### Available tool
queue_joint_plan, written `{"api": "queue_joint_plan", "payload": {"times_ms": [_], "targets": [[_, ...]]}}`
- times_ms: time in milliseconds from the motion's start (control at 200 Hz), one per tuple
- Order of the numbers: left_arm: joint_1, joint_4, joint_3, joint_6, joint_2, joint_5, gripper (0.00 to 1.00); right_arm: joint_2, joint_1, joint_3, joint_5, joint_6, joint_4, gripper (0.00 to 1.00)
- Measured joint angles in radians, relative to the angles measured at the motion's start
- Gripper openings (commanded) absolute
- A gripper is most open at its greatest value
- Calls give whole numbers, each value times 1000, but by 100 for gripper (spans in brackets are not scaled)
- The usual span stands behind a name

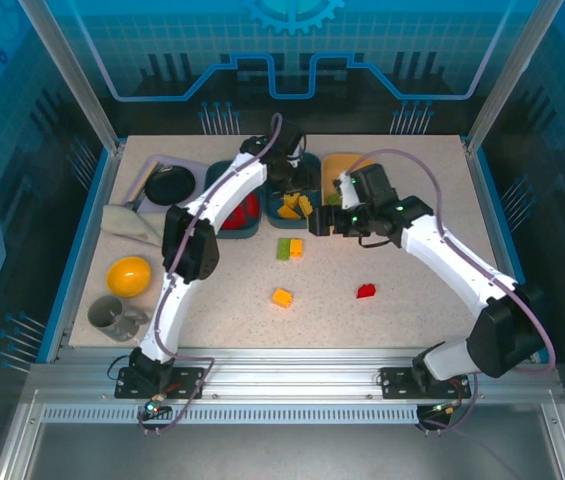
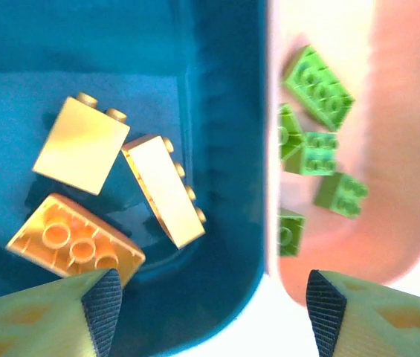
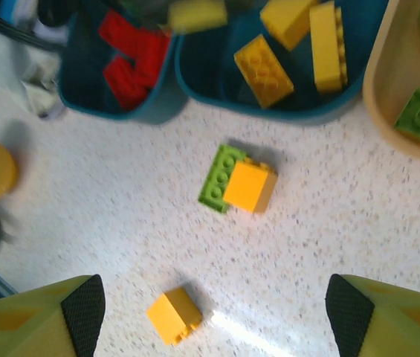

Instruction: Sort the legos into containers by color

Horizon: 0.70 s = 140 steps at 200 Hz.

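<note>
My left gripper [image 2: 213, 305] hangs open over the middle teal tub [image 2: 224, 186], nothing between its fingers. Three yellow legos [image 2: 161, 190] lie in that tub. Beside it the orange tub [image 2: 395, 223] holds several green legos [image 2: 317, 82]. My right gripper [image 3: 213, 312] is open above the table. Below it a green lego [image 3: 215, 175] is beside a yellow one [image 3: 250, 186], and a loose yellow lego [image 3: 174, 314] lies nearer. A red lego [image 1: 366, 291] sits on the table to the right. The left teal tub [image 3: 83, 89] holds red legos [image 3: 131, 56].
A yellow bowl [image 1: 129, 275] and a grey mug [image 1: 112, 317] stand at the left front. A black round bowl on a lavender tray [image 1: 167, 183] and a cloth [image 1: 127, 222] lie at the back left. Both arms meet near the tubs.
</note>
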<state>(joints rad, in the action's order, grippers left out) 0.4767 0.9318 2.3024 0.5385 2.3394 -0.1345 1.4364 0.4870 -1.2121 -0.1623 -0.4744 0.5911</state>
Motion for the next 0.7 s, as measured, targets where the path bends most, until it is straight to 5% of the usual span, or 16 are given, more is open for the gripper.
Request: {"api": "queue_joint_plan", "payload": {"times_ms": [320, 700], "targets": [[-64, -155, -576, 120, -553, 42, 74, 93, 182, -1, 157, -55, 51, 81], [-72, -233, -1254, 229, -1005, 26, 76, 375, 193, -150, 177, -137, 51, 74]]}}
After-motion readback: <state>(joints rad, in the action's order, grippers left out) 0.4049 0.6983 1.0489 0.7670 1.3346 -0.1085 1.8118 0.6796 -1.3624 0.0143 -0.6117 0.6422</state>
